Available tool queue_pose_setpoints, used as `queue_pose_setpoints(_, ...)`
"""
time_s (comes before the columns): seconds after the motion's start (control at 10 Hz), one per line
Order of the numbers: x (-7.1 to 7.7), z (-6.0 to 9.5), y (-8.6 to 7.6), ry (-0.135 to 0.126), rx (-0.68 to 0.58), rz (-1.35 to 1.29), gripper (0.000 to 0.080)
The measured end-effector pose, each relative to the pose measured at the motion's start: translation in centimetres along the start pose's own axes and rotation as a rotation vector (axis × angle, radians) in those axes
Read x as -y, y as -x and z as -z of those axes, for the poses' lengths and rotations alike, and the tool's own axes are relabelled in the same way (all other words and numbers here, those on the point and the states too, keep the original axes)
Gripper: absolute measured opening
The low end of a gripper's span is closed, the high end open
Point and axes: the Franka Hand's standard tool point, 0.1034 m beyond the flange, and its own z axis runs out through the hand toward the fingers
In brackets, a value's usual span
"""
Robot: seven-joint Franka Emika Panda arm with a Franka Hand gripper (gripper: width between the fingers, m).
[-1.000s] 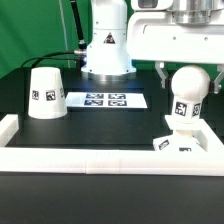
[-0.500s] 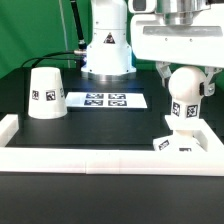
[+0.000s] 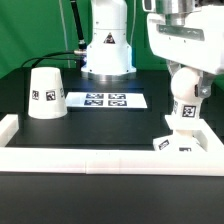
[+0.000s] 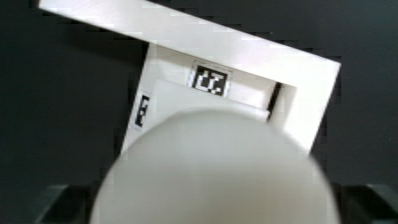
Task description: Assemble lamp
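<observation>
The white ball bulb (image 3: 186,86) stands upright with its tagged neck (image 3: 186,113) down on the low square base block (image 3: 180,144) at the exterior view's right. My gripper (image 3: 187,82) is shut on the ball from above, one dark finger on each side. In the wrist view the bulb (image 4: 214,165) fills the lower picture between the dark fingers (image 4: 68,202). The tagged base (image 4: 222,95) shows beyond it. The truncated-cone shade (image 3: 45,92) stands alone at the exterior view's left.
The marker board (image 3: 105,100) lies flat at the middle back, in front of the arm's base (image 3: 106,50). A long white border rail (image 3: 100,158) runs along the front and turns up at both ends. It also shows in the wrist view (image 4: 196,28).
My hand has turned about its upright axis over the base, and the bulb has turned with it. The bulb stays in place on the base. The shade has not moved.
</observation>
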Motion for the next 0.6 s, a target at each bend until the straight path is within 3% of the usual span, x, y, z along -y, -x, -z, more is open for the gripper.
queue_pose_setpoints(0.2,-0.04,0.00,-0.08,0.002,0.001,0.071,0.0695)
queue_pose_setpoints(0.6,-0.03,0.05,-0.38,-0.001,-0.003,0.288,0.0698)
